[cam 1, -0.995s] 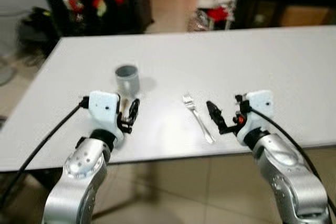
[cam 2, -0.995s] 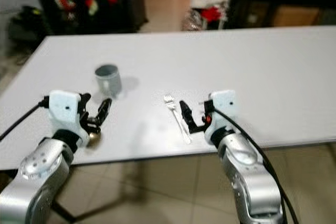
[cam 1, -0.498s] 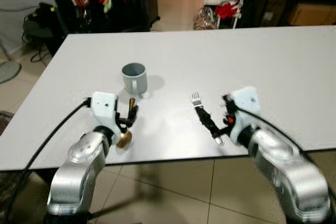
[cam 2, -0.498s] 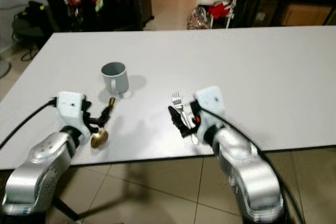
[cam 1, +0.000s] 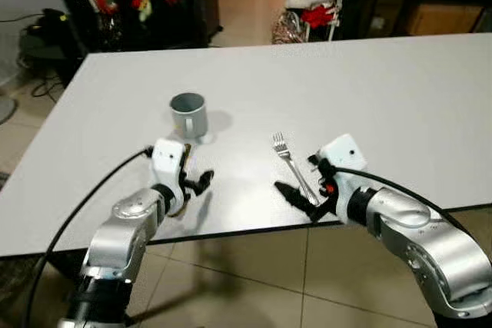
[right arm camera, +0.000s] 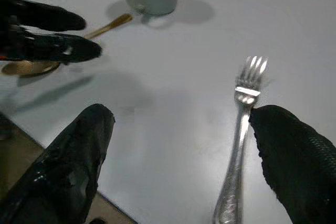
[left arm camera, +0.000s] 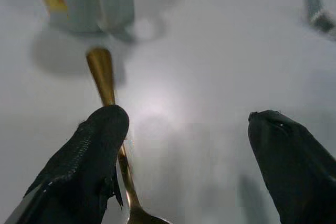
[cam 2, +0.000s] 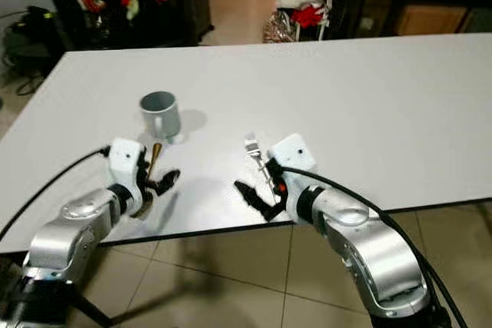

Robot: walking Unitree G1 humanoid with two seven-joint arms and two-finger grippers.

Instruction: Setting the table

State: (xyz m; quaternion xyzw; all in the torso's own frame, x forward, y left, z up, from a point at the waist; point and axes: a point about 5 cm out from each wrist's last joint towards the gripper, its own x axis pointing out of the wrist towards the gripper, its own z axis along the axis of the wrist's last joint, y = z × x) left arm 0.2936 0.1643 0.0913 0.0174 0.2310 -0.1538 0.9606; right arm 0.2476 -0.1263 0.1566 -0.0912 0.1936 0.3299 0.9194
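Left eye view, table: a white table (cam 1: 369, 90) spans the scene, its near edge toward the robot.
Left eye view, cup: a grey cup (cam 1: 188, 115) stands upright on the table, beyond the left arm.
Left eye view, left arm: it reaches up from below, bent at the elbow, with the left gripper (cam 1: 198, 183) low over the table near the front edge, fingers pointing toward the middle of the table.
Left eye view, right arm: it comes in from the lower right, forearm angled inward, with the right gripper (cam 1: 296, 196) low at the near edge of the table, beside the handle end of the fork (cam 1: 291, 167).
Right eye view, spoon: a gold spoon (cam 2: 152, 165) lies on the table right at the left gripper, partly hidden by it, handle pointing toward the cup.
Left wrist view, jaws: the two black fingers (left arm camera: 89, 161) stand wide apart; the spoon lies beside one finger, touching it or just under it, not clamped.
Left wrist view, cup: it stands just past the tip of the spoon's handle.
Right wrist view, jaws: the fingers (right arm camera: 68, 166) are spread wide, holding nothing.
Right wrist view, fork: it lies flat on the table just beside one finger, tines pointing away from the gripper.
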